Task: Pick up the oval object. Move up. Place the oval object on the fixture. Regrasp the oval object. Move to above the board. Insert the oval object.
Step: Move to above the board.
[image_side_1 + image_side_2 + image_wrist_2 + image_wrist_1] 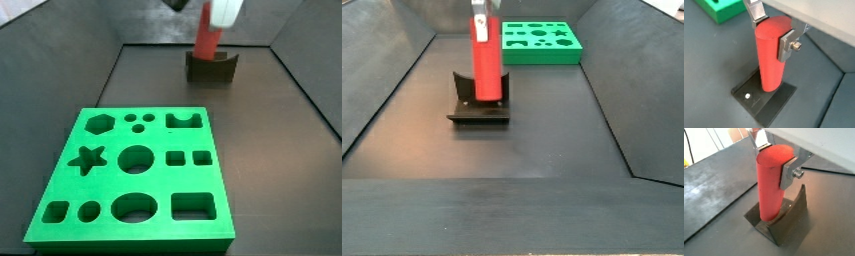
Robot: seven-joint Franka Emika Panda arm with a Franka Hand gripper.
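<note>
– Which step is in hand?
– Grasping: the oval object (769, 55) is held upright by the gripper (771, 30), clamped near its top, its foot on the fixture (477, 103)

– What is called for next?
– A lift off the fixture; the board (134, 178) lies at six o'clock of the fixture in a side view

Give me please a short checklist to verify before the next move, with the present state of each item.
1. The claw grips the oval object near its top end: ok; in both wrist views a finger plate presses on each side.
2. The oval object stands upright: ok in both side views.
3. Its lower end rests on the fixture: ok, though the exact seating in the notch cannot be told.
4. The fixture sits flat on the floor: ok.
5. The board is apart from the fixture, holes uncovered: ok.
6. Which hole fits the oval object: cannot tell.
</note>
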